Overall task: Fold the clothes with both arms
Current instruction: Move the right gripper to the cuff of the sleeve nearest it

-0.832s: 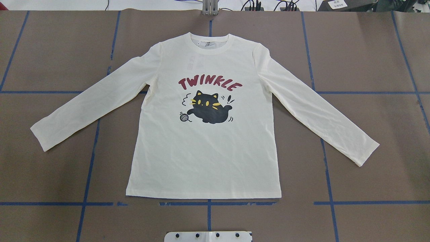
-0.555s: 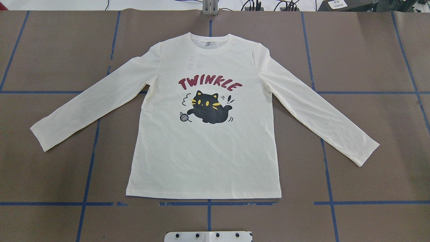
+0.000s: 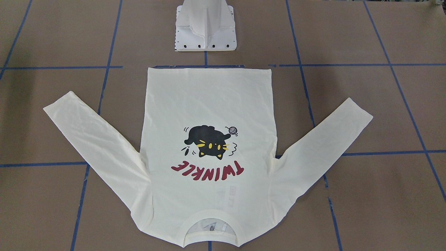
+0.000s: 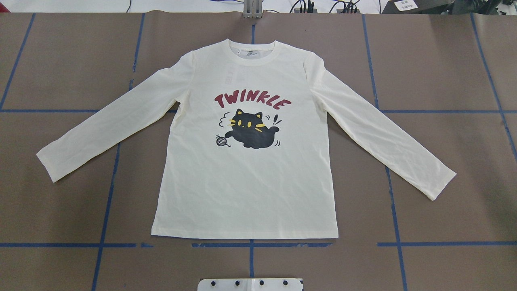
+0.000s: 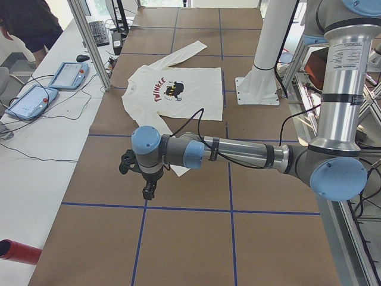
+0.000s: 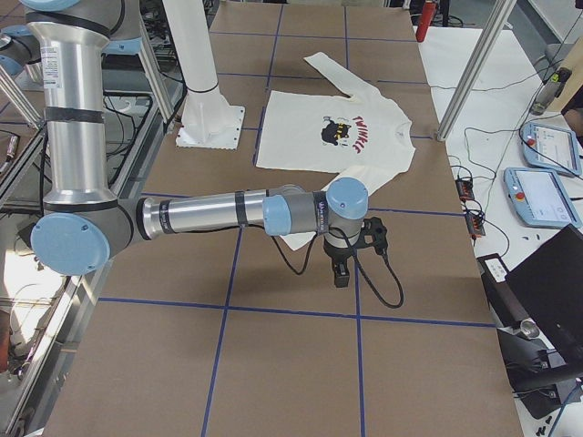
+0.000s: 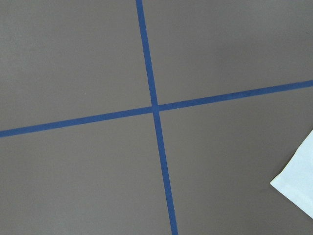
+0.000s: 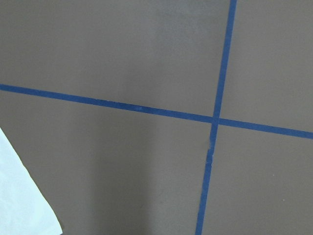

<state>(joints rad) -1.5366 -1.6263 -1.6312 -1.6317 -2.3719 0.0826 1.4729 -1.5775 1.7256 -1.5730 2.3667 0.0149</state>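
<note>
The cream long-sleeved T-shirt (image 4: 242,182) lies flat and face up in the middle of the table, with both sleeves spread out and down. Its black cat and red "TWINKLE" print show, and its hem is toward the robot base (image 3: 209,101). Neither arm appears in the overhead or front views. My left gripper (image 5: 146,192) hangs just beyond one sleeve cuff (image 7: 298,188), pointing down over bare table. My right gripper (image 6: 342,273) hangs the same way past the other cuff (image 8: 19,196). Both grippers show only in the side views, so I cannot tell whether they are open or shut.
The white pedestal base (image 3: 205,35) stands just behind the shirt's hem. Blue tape lines (image 4: 250,244) grid the brown table. Teach pendants (image 5: 68,74) and cables lie on a white side bench, where a person stands at the far end. Aluminium posts (image 6: 469,68) rise at the table's edge.
</note>
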